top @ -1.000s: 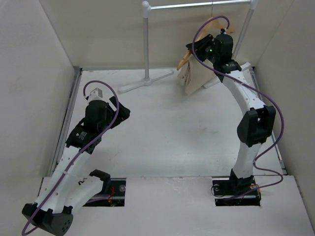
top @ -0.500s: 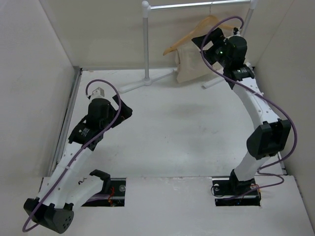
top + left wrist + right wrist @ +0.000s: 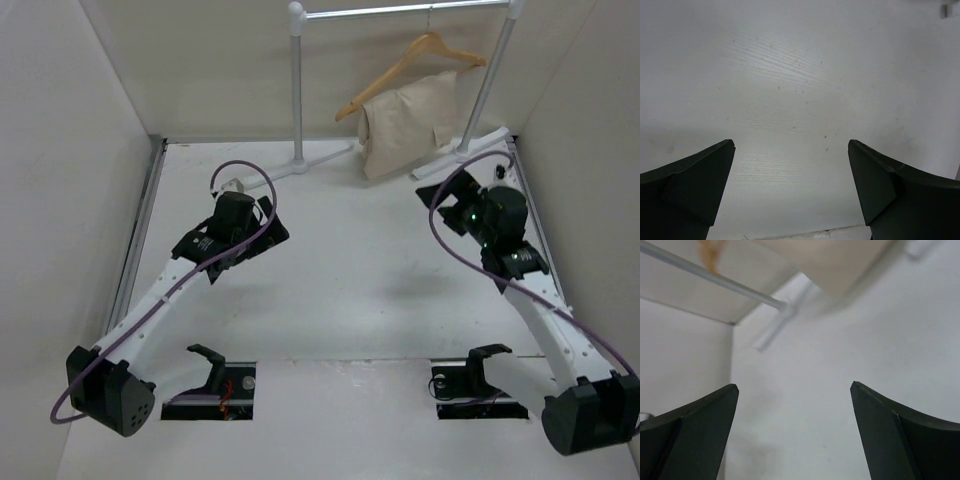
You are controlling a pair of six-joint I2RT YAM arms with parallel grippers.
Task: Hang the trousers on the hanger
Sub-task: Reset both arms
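Note:
The beige trousers point(image 3: 405, 125) hang folded over the crossbar of the wooden hanger point(image 3: 415, 56), whose hook sits on the clothes rail point(image 3: 400, 10) at the back right. In the right wrist view the trousers point(image 3: 840, 260) and one hanger tip point(image 3: 710, 252) fill the top edge. My right gripper point(image 3: 440, 205) is open and empty, well above the table in front of the rail, apart from the cloth; its jaws point(image 3: 794, 386) stand wide. My left gripper point(image 3: 262, 232) is open over bare table at centre left, with nothing between its jaws point(image 3: 790, 145).
The white-and-silver rail stands on two posts point(image 3: 297, 80) with feet spreading onto the table's back part point(image 3: 270, 175). White walls enclose the table on the left, back and right. One rail foot point(image 3: 775, 330) shows ahead of the right gripper.
My right gripper let go at the hanger and drew back and down toward the near side. The hanger with the trousers swung level on the rail. The left arm moved down and slightly rightward, its jaws opening.

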